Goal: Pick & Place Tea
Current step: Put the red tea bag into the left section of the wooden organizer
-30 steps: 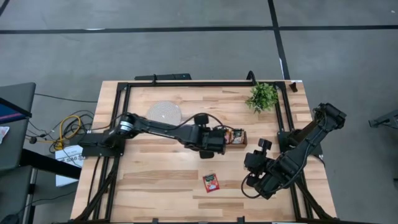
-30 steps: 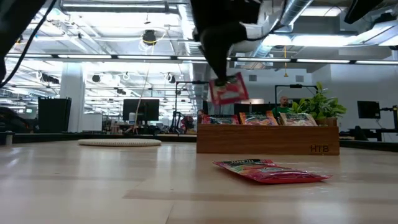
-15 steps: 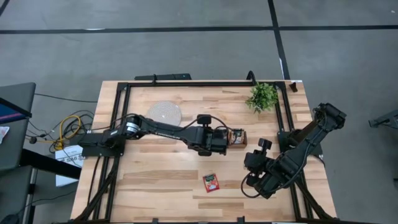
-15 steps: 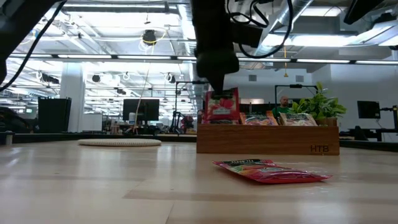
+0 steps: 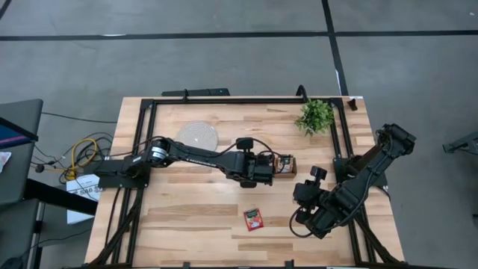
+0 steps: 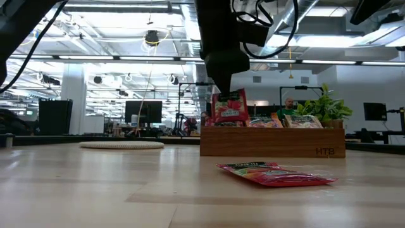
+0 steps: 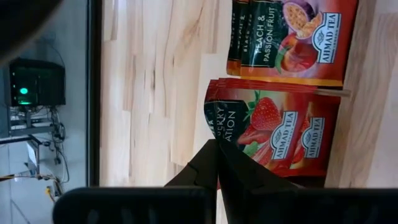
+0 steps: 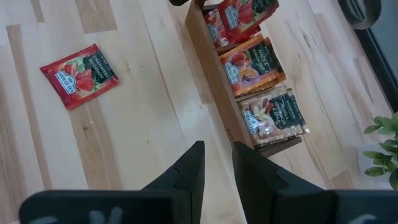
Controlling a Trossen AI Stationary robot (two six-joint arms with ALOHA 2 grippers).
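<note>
Placement step: left gripper (image 6: 223, 88) pinches a strawberry tea sachet (image 6: 229, 106) over the wooden tray (image 6: 272, 143); release follows. Right gripper (image 8: 216, 163), slightly parted and empty, waits at 4 o'clock.

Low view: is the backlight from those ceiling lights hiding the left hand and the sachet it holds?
Low view: bright ceiling strips leave the left hand a black silhouette, but its red sachet still reads clearly above the wooden tray; the near sachet on the table looks slightly soft. High view: lighting is even, without glare.
</note>
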